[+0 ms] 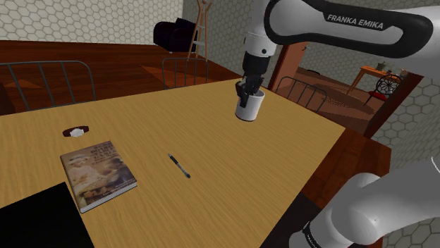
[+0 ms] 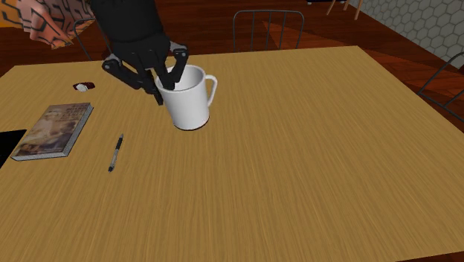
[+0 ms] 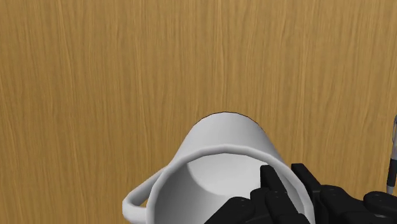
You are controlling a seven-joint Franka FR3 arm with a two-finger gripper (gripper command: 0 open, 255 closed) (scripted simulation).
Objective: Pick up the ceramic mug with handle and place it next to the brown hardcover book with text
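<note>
- The wooden table (image 1: 211, 204) is wide and mostly bare. In the second exterior view, open top runs from the mug out toward three and six o'clock, and the edges are well away from the work. Metal-framed chairs (image 2: 268, 26) stand past the twelve o'clock edge, clear of any likely path.
- The brown hardcover book (image 2: 53, 130) lies flat, at about nine o'clock from the mug in that view and well apart from it. A black slab (image 1: 35, 218) sits just beyond the book's left side, so I judge the free room for a set-down is on the book's right side.
- The gripper (image 2: 165, 89) comes down from above and pinches the mug's wall, with one finger (image 3: 273, 188) inside the rim and the other outside.
- The white mug (image 2: 189, 104) hangs tilted in that pinch, its handle (image 2: 212, 89) at three o'clock, away from the book. I cannot tell whether its base is clear of the table. The grasp looks made; the carry and the placing are left.
- A black pen (image 2: 115, 152) lies between mug and book, at about eight o'clock from the mug, so the carry should pass over it.
- A small red-and-white object (image 2: 84, 86) rests at about one o'clock from the book.
</note>
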